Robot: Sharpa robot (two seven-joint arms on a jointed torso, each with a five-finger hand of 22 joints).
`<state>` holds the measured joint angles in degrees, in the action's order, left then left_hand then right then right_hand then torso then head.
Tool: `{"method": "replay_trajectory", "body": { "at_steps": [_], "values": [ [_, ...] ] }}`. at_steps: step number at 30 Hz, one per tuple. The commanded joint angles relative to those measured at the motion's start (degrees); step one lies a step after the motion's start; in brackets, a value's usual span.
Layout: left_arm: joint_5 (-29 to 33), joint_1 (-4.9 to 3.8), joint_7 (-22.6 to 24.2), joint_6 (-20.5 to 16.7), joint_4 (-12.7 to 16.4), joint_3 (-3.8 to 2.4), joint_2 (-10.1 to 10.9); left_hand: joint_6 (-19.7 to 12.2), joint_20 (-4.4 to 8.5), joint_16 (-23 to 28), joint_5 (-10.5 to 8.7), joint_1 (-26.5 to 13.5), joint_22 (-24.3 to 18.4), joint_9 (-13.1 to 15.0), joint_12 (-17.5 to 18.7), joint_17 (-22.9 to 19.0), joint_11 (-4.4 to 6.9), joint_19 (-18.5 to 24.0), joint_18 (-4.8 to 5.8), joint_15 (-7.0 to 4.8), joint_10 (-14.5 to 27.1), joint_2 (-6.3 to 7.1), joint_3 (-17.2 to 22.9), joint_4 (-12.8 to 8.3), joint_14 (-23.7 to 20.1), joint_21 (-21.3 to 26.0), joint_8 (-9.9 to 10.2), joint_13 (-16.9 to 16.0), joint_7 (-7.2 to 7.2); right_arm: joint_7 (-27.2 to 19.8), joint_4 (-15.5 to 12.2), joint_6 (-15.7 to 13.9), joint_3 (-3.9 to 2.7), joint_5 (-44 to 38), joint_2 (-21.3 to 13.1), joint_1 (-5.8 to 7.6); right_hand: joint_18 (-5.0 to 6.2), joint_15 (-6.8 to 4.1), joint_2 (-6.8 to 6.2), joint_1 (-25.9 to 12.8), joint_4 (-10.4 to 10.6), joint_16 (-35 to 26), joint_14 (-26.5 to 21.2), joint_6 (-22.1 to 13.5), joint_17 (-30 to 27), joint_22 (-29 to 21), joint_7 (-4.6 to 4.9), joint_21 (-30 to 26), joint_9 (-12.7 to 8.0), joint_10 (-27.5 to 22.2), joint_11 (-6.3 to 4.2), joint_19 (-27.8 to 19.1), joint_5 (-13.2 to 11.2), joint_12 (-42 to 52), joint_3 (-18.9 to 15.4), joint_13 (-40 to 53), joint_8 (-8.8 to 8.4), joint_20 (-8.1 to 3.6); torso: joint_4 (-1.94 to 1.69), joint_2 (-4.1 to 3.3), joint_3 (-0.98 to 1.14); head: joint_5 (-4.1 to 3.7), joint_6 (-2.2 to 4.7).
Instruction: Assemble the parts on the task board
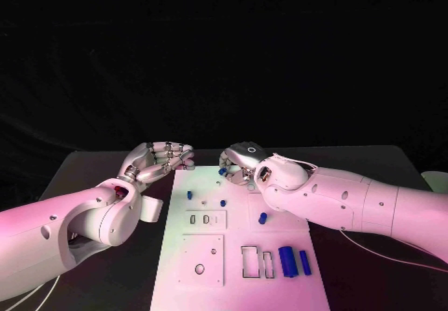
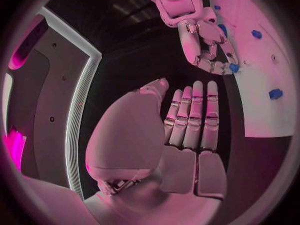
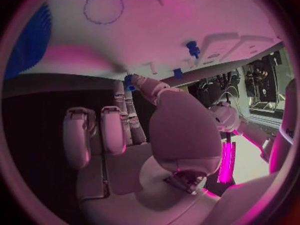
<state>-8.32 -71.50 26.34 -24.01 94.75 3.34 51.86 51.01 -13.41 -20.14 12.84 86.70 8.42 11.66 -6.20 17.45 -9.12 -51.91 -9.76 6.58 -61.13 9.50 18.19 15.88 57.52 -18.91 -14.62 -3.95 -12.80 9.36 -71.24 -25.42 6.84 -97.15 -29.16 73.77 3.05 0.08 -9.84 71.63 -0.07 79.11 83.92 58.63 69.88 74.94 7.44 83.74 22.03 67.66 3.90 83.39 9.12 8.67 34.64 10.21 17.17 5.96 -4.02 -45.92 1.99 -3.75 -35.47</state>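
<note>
We found the right hand (image 1: 245, 161) over the far end of the task board (image 1: 234, 272), pinching a small blue part (image 1: 222, 172) between thumb and fingertip, its other fingers curled. The right wrist view showed the same part (image 3: 129, 82) at the fingertips, close above the board surface. The left hand (image 1: 158, 161) hung just off the board's far left edge, holding nothing, its fingers straight and close together. The held part lay on the left, board-facing side of the right hand, so we judged the right hand to be the nearer one for seating it. Its long axis we could not tell. Other blue parts (image 1: 291, 260) lay near the board's near right.
</note>
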Motion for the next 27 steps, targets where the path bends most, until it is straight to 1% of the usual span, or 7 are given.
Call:
{"method": "replay_trajectory", "body": {
  "at_steps": [1,11,14,15,19,22,27],
  "values": [
    [0.0,-0.17,0.3,1.0,0.1,-0.06,-0.1,-0.3,0.15,-0.3,-0.20,0.1,0.1,0.1,0.3,0.1,-0.35,-0.4,-0.70,0.16,0.0,0.28,0.4,0.0,-0.1,-0.2,0.3,0.1,0.06,-0.5,-0.2,1.3,0.06,-0.2,0.0,-0.16,-0.68,-0.46,0.16,-0.5,0.4,0.3,2.4,-0.3,0.0,4.7,0.01,0.0,0.6,0.2,0.13,0.2,0.2,0.1,0.0,0.1,0.22,-0.20,0.14,-0.03,0.00,0.06,-0.12],
    [0.0,-0.22,0.2,1.0,0.0,-0.06,-0.1,-0.4,0.15,-0.3,-0.21,0.1,0.1,0.1,0.4,0.1,-0.37,-0.3,-0.69,0.17,0.0,0.28,0.4,-0.1,-0.2,-0.2,0.4,0.1,0.04,-0.2,-0.3,1.2,0.09,-0.2,-0.1,-0.21,-0.64,-0.43,0.04,-0.7,0.5,0.2,2.4,-0.4,-0.2,4.5,0.05,-0.1,0.6,0.1,0.17,0.0,0.2,0.1,-0.1,0.1,0.19,-0.19,0.08,-0.10,0.05,0.02,-0.05],
    [0.0,-0.24,0.2,1.0,-0.1,-0.06,-0.1,-0.4,0.15,-0.2,-0.21,0.1,0.1,0.1,0.4,0.1,-0.38,-0.3,-0.68,0.18,0.0,0.29,0.5,-0.1,-0.2,-0.2,0.4,0.1,0.03,0.2,-0.1,1.2,0.09,-0.2,0.0,-0.21,0.12,0.94,-2.73,-2.8,1.7,-1.3,1.5,-9.8,-2.9,1.0,2.36,-2.4,-1.1,-3.4,1.94,-2.5,-0.9,-1.4,-1.0,-0.3,-5.39,0.74,0.11,-0.12,0.02,-0.06,0.04],
    [0.0,-0.25,0.2,1.0,-0.1,-0.06,-0.1,-0.4,0.15,-0.2,-0.21,0.1,0.1,0.1,0.4,0.1,-0.38,-0.3,-0.68,0.18,0.0,0.29,0.5,-0.1,-0.2,-0.2,0.4,0.1,0.03,0.3,-0.1,1.2,0.09,-0.2,0.0,-0.21,0.43,1.09,-3.19,-2.9,2.0,-1.8,1.2,-12.8,-3.8,-0.2,2.62,-3.3,-1.6,-4.7,1.98,-3.3,-0.9,-1.7,-1.6,-0.5,-7.13,1.07,0.12,-0.12,0.01,-0.08,0.06],
    [0.0,-0.29,0.2,1.0,-0.1,-0.06,-0.1,-0.4,0.14,-0.2,-0.22,0.1,0.1,0.1,0.5,0.2,-0.41,-0.3,-0.67,0.21,0.1,0.32,0.5,-0.1,-0.3,-0.2,0.4,0.1,-0.01,0.7,0.0,1.3,0.10,-0.1,0.0,-0.20,0.63,1.06,-3.37,-2.6,2.5,-2.2,1.1,-15.1,-4.5,-0.8,2.76,-3.9,-1.9,-5.6,1.91,-3.7,-0.9,-1.4,-3.3,-0.4,-8.50,1.22,0.06,-0.17,0.00,-0.22,0.04],
    [0.0,-0.32,0.1,1.0,-0.2,-0.06,0.0,-0.4,0.14,-0.2,-0.22,0.1,0.1,0.1,0.5,0.2,-0.41,-0.3,-0.67,0.21,0.1,0.32,0.5,-0.1,-0.3,-0.2,0.4,0.1,-0.01,0.8,0.0,1.3,0.10,-0.1,-0.1,-0.19,0.65,1.06,-3.33,-2.4,2.6,-2.2,1.1,-15.5,-4.6,-0.9,2.79,-3.9,-1.9,-5.8,1.94,-3.8,-0.9,-1.3,-3.7,-0.4,-8.72,1.23,0.07,-0.19,0.01,-0.23,0.00],
    [0.0,-0.35,0.1,1.0,-0.2,-0.06,0.1,-0.4,0.14,-0.2,-0.22,0.1,0.1,0.1,0.5,0.2,-0.41,-0.3,-0.67,0.21,0.1,0.32,0.5,-0.1,-0.3,-0.2,0.4,0.1,-0.01,0.8,-1.9,0.5,0.08,0.0,-1.9,-0.14,0.64,1.08,-2.81,-1.7,3.0,-2.3,1.1,-13.5,-4.8,-0.8,2.66,-4.0,-1.4,-5.8,1.97,-3.7,-0.7,-0.6,-4.4,-0.2,-7.78,1.27,0.20,-0.20,0.03,-0.25,0.15]
  ]
}}
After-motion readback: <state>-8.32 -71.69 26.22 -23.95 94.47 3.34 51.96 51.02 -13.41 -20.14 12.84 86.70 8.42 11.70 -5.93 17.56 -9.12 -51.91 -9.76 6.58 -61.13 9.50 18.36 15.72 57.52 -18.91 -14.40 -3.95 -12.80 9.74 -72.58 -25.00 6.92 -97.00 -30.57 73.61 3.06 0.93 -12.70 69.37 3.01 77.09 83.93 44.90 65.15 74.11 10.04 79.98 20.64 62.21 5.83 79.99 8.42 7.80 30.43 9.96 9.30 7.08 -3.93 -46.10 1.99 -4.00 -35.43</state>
